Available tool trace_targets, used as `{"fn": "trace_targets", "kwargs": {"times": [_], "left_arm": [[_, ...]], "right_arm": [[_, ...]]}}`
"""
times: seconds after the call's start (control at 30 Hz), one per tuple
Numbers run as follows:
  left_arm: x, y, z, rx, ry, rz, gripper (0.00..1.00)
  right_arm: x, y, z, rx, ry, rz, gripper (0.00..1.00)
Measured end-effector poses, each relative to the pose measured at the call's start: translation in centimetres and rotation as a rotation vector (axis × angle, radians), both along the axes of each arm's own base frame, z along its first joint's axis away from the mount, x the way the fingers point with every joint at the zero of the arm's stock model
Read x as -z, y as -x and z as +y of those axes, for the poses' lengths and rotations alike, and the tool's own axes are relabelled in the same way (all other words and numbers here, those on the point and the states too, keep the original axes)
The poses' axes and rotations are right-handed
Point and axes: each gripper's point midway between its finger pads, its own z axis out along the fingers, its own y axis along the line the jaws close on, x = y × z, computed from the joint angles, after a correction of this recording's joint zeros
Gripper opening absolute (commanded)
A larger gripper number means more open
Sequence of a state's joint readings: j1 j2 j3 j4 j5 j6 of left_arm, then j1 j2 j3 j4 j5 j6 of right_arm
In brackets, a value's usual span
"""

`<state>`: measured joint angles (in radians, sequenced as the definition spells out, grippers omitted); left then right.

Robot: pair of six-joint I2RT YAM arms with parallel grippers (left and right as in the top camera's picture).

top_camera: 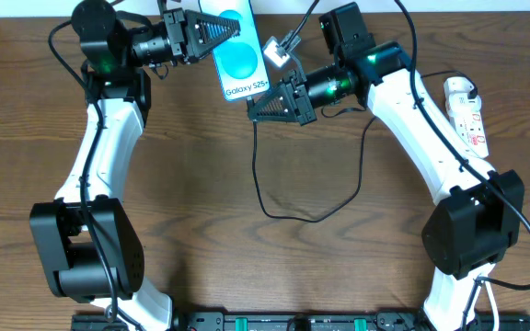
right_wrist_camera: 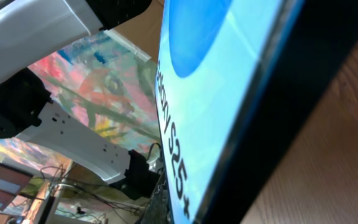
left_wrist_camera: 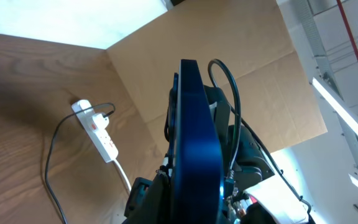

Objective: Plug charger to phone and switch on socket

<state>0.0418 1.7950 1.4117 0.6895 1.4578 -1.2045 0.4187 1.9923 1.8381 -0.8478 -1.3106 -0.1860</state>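
My left gripper (top_camera: 221,33) is shut on the phone (top_camera: 237,51) and holds it up at the back of the table, its light blue screen facing up. In the left wrist view the phone (left_wrist_camera: 194,137) shows edge-on between the jaws (left_wrist_camera: 188,202). My right gripper (top_camera: 260,108) is at the phone's lower end and is shut on the plug end of the charger (top_camera: 258,175). The black cable hangs from it and loops over the table. The phone (right_wrist_camera: 216,74) takes up the middle of the right wrist view and hides the plug tip. The socket (top_camera: 467,112) lies far right.
The socket (left_wrist_camera: 96,127) lies on the brown wooden table (top_camera: 201,230) with the black cable (left_wrist_camera: 50,162) plugged into it and a white cord leaving its end. A brown board (left_wrist_camera: 229,43) stands at the right side of the table. The cable loop (top_camera: 293,217) lies mid-table.
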Motion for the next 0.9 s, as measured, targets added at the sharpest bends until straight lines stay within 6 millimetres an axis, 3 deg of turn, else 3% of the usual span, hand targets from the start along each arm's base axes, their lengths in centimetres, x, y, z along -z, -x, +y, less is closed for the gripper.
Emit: {"fn": "trace_targets", "kwargs": {"times": [0.9], "left_arm": [[-0.4,-1.0,0.6,-0.062,-0.002,-0.069,0.07]], "right_arm": [[-0.9,-1.5,0.7,0.048,-0.011,0.062,0.01]]}}
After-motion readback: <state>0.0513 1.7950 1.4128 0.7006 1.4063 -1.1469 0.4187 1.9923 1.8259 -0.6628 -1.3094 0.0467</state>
